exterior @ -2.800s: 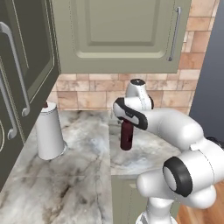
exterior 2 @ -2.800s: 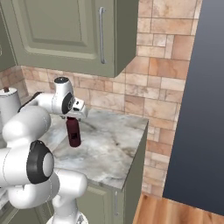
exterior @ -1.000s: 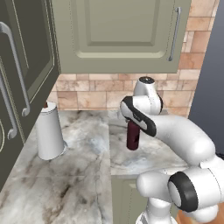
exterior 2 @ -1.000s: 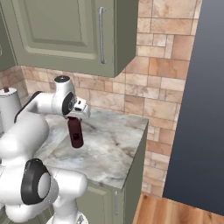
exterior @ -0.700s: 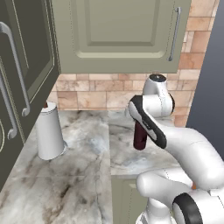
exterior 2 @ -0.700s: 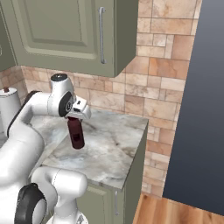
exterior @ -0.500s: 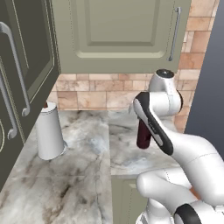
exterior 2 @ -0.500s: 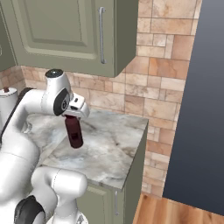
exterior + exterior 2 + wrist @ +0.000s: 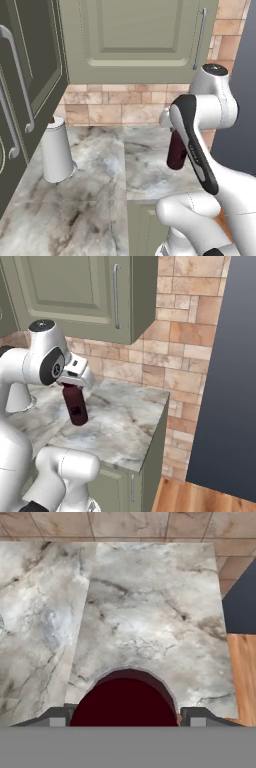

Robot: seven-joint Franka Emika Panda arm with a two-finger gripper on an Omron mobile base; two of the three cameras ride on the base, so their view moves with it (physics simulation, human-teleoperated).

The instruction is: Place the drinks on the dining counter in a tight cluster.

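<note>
Marble counter (image 9: 125, 421) by brick wall; gripper (image 9: 75, 383) clamped on maroon bottle (image 9: 75, 404), lifted clear.

A stout dark maroon bottle (image 9: 75, 403) with a smooth rounded body is seen upright, raised clear of the grey-veined marble counter top, its neck clasped from above. In the left base view the stout dark maroon bottle (image 9: 176, 149) is partly hidden by the arm at 3 o'clock. From the hand camera its rounded shoulder (image 9: 124, 704) is seen at 6 o'clock.
</note>
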